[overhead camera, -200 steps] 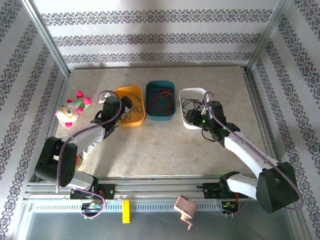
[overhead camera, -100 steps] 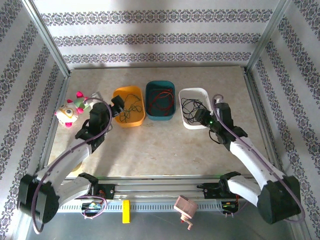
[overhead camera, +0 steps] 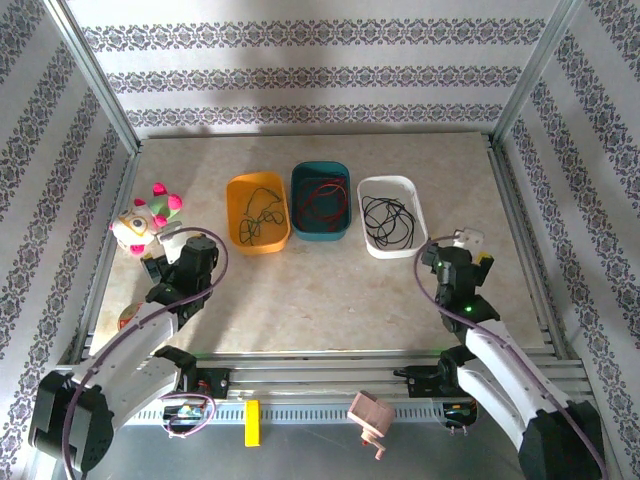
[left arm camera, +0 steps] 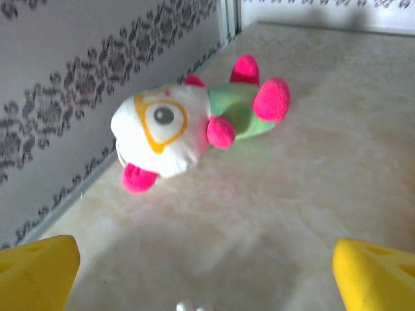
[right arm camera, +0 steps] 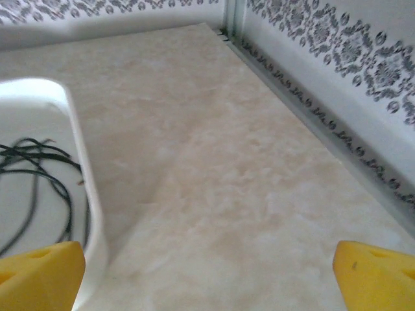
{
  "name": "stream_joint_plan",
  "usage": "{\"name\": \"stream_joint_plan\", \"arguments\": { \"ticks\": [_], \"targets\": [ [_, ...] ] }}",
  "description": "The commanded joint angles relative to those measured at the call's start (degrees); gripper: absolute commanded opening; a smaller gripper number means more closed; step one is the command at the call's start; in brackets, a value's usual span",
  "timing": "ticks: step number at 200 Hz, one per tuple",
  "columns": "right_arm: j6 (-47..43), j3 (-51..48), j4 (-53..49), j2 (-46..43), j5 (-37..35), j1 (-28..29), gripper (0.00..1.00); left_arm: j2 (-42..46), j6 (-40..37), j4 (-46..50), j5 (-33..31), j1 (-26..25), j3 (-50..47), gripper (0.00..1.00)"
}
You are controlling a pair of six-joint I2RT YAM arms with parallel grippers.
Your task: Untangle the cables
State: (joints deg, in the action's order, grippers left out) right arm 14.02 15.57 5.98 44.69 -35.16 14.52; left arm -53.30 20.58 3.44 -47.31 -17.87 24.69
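Three trays hold the cables apart. A dark cable lies in the orange tray, a red cable in the teal tray, and a black cable in the white tray. My left gripper is open over bare table, left of the orange tray. Its yellow fingertips stand wide apart with nothing between them. My right gripper is open too, just right of the white tray, whose black cable lies loose inside. The right gripper holds nothing.
A white, green and pink plush toy lies at the left wall, straight ahead of the left gripper and shown as the toy in the left wrist view. Metal frame rails border the beige table. A wall rail runs along the right.
Both arms have drawn back from the trays toward the near edge. The left gripper swung toward the toy, the right one to the right of the white tray, and both opened wide.
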Motion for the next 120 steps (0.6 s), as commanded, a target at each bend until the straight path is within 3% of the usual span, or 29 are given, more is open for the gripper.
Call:
{"name": "stream_joint_plan", "arguments": {
  "ticks": [1,20,28,53,63,80,92,105,120],
  "targets": [
    [-7.82,-1.19,15.48,8.08,-9.73,0.83,0.98,-5.88,-9.54,-17.93,-2.83,1.34,-3.83,0.99],
    [-10.70,0.03,22.75,17.27,-12.17,2.20,0.98,-13.32,-8.20,-23.78,0.81,3.02,-4.33,0.99],
    [-13.51,-0.24,28.52,20.04,-9.77,2.36,0.98,-15.69,-7.71,-20.68,3.76,3.28,-1.90,0.99],
    [-16.10,0.87,42.64,29.49,-2.89,0.11,0.98,-22.62,-14.12,-31.36,9.56,4.11,-0.22,0.99],
    [-16.56,1.91,46.18,32.84,1.70,-1.44,0.98,-25.27,-15.96,-35.50,11.52,4.61,0.40,0.99],
    [-16.06,1.91,56.39,41.39,16.92,-6.69,0.98,-29.21,-18.82,-43.22,15.48,5.50,0.75,0.99],
    [-11.47,2.60,47.89,39.57,25.68,-11.67,0.98,-31.26,-20.43,-40.74,17.29,6.03,3.29,0.99],
    [-9.98,0.85,59.75,44.67,27.74,-13.89,0.98,-32.68,-21.45,-39.81,19.03,6.44,4.69,0.99],
    [-11.15,2.29,51.48,41.40,30.39,-13.91,0.98,-32.52,-22.38,-40.97,21.17,6.92,4.04,0.99]
  ]
}}
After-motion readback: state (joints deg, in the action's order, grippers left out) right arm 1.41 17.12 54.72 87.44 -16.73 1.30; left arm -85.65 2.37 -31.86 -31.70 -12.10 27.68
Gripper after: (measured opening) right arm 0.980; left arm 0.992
